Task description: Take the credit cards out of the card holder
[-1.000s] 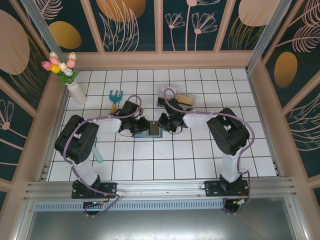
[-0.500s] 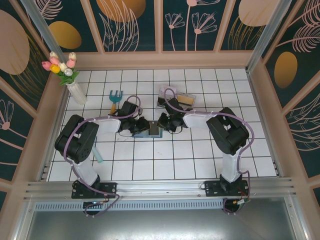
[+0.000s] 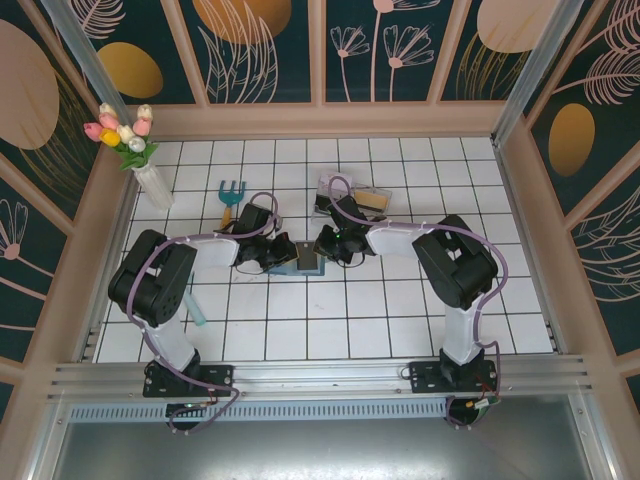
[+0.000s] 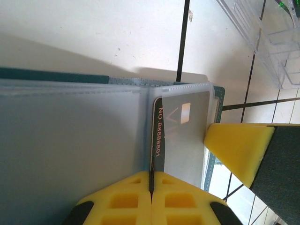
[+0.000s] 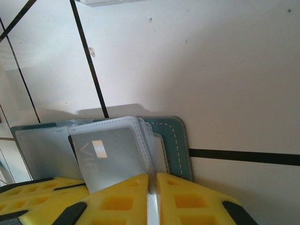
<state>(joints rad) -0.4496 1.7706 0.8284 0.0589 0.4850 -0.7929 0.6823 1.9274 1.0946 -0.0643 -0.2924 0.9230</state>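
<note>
Closing since a moment ago, the left gripper is now pinching fully shut on the dark edge of the credit card, which is sitting in a clear sleeve of the card holder. That holder is lying open on the white tiled table between both grippers; the right gripper is clamping almost shut on its sleeve pages

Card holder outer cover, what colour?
The card holder is dark teal with pale stitching; clearest in right wrist view.
</note>
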